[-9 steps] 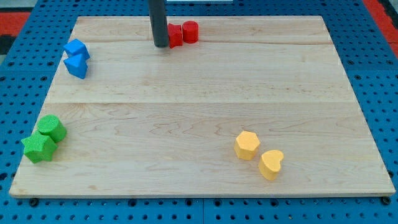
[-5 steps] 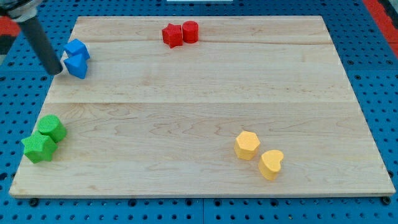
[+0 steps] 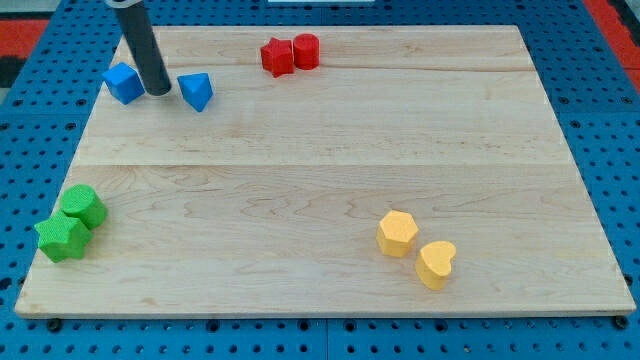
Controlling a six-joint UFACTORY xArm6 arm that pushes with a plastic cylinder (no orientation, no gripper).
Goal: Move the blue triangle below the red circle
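Observation:
The blue triangle (image 3: 197, 91) lies on the wooden board (image 3: 320, 170) near the view's upper left. The red circle (image 3: 306, 49) sits at the view's top centre, touching a red star-like block (image 3: 277, 56) on its left. My tip (image 3: 157, 91) stands between the blue triangle on its right and a second blue block (image 3: 124, 83) on its left, close to both. The dark rod rises up out of the view's top.
Two green blocks (image 3: 82, 206) (image 3: 61, 238) touch each other at the view's lower left. A yellow hexagon (image 3: 397, 233) and a yellow heart (image 3: 436, 264) sit at the lower right. The board rests on a blue pegboard.
My tip went from the red blocks to the left of the blue pair, then swept right between them. The blue triangle slid to the view's right, away from the other blue block.

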